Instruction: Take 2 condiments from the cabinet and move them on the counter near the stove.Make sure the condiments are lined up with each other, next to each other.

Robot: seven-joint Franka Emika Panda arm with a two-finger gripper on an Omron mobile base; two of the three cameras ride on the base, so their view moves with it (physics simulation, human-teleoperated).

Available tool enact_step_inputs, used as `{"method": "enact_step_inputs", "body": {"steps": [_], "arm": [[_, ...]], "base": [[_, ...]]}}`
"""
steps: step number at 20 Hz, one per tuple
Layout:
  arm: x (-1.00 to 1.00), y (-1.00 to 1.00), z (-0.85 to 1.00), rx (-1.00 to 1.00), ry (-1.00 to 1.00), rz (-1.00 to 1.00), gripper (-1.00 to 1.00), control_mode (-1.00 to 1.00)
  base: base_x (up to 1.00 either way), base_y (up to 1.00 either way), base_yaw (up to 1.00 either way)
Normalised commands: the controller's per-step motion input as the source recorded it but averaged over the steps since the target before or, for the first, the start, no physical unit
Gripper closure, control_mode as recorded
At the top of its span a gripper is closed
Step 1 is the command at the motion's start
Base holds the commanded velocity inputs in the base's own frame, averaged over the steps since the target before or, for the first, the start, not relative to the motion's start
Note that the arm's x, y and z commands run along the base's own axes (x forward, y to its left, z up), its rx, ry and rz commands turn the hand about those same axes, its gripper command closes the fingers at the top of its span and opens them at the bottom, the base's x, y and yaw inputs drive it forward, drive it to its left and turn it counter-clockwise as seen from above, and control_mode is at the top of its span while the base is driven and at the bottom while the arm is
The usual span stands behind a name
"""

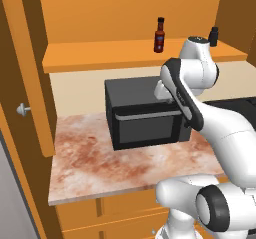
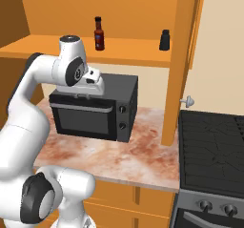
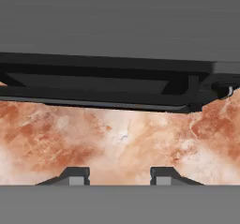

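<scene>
Up on the cabinet shelf (image 1: 100, 57) stand the sauce bottle (image 1: 159, 35) and, well apart, the shaker (image 2: 165, 40), both upright; my gripper (image 3: 120, 175), fingers spread and empty, hangs below them over the microwave (image 2: 93, 108), facing the counter (image 3: 117, 138).

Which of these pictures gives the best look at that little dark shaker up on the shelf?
The right base view: the shaker stands whole and unobstructed on the cabinet shelf, right of the sauce bottle. In the left base view the arm partly hides it. The hand view looks at the counter.
</scene>
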Motion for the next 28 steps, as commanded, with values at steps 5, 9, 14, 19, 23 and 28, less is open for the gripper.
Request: {"method": "enact_step_inputs", "body": {"steps": [5,9,14,19,23,28], "arm": [[-0.33,-0.01,0.09,-0.01,-0.30,0.02,-1.00,-1.00],[-0.33,-0.19,0.69,0.03,-0.55,0.00,-1.00,-1.00],[-0.04,-0.02,0.83,0.12,-0.47,-0.01,-1.00,-1.00],[0.32,0.05,0.83,0.11,-0.34,-0.01,-1.00,-1.00],[0.35,0.08,0.53,0.07,-0.27,0.00,-1.00,-1.00],[0.31,0.12,0.30,0.01,-0.27,0.00,-1.00,-1.00]], "base": [[0.00,0.00,0.00],[0.00,0.00,0.00],[0.00,0.00,0.00],[0.00,0.00,0.00],[0.00,0.00,0.00],[0.00,0.00,0.00]]}}
